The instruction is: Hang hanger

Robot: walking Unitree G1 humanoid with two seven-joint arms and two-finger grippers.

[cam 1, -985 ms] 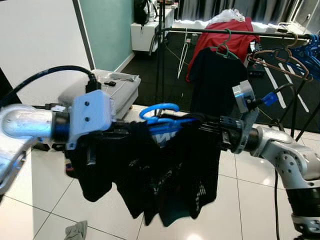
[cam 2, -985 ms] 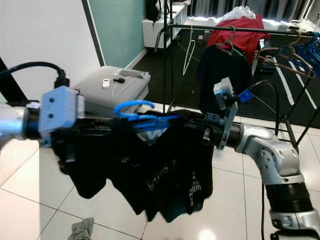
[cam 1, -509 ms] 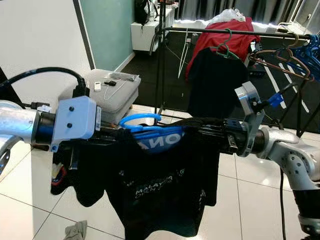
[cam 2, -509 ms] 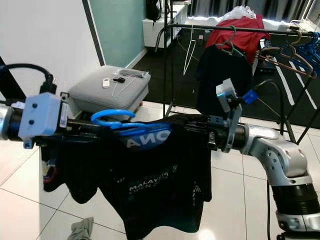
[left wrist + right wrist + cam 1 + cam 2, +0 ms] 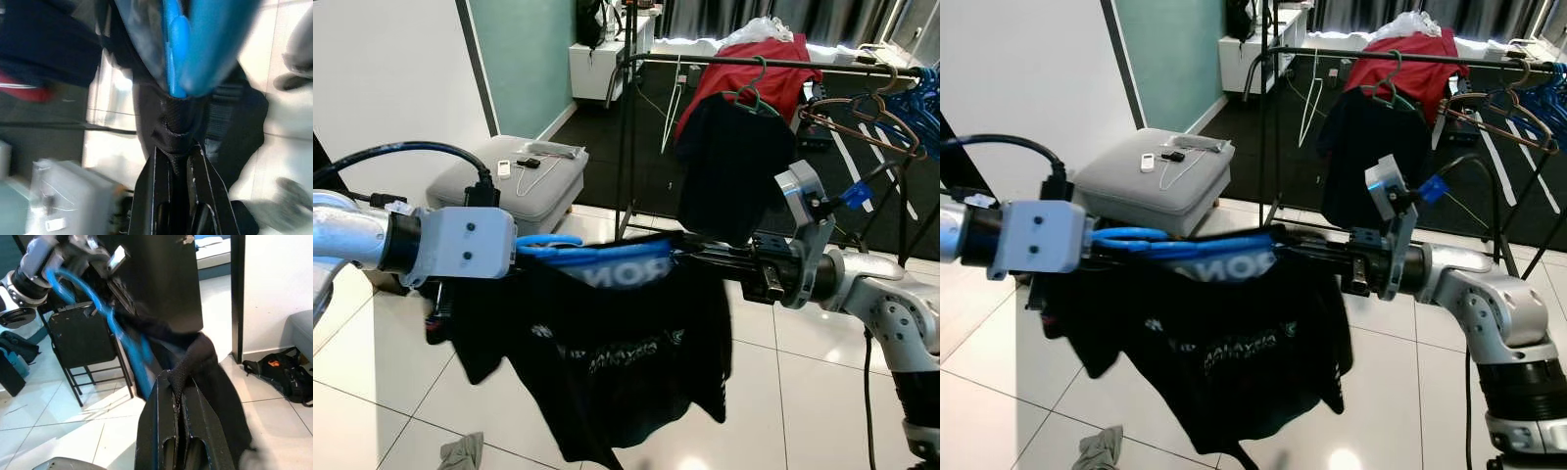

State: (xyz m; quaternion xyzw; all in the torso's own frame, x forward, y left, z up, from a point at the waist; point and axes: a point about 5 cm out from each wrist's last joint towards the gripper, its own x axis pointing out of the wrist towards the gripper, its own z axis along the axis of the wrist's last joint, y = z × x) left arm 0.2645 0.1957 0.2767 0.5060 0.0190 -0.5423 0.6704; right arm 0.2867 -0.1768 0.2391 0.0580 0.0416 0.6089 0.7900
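Note:
A blue plastic hanger [image 5: 582, 252] carries a black printed T-shirt [image 5: 612, 357] and hangs level between my two arms, at chest height. My left gripper [image 5: 530, 260] is shut on the shirt-covered left end of the hanger [image 5: 177, 54]. My right gripper [image 5: 707, 258] is shut on the shirt's black fabric [image 5: 188, 357] only, not on the hanger. The hanger's hook [image 5: 540, 241] lies nearly flat, pointing left. The black clothes rail [image 5: 734, 63] runs across behind and above both grippers.
On the rail hang a black shirt [image 5: 729, 157] on a green hanger, a red garment [image 5: 759, 61], brown hangers [image 5: 862, 113] and blue hangers [image 5: 915, 93]. The rack's post [image 5: 626, 147] stands ahead. A grey case [image 5: 519, 181] sits at left, and a grey rag [image 5: 462, 452] lies on the tiles.
The hanger's hook has turned from an upright loop to nearly flat and shifted left. The shirt has spread out between the grippers and swings. The left wrist has drawn leftward.

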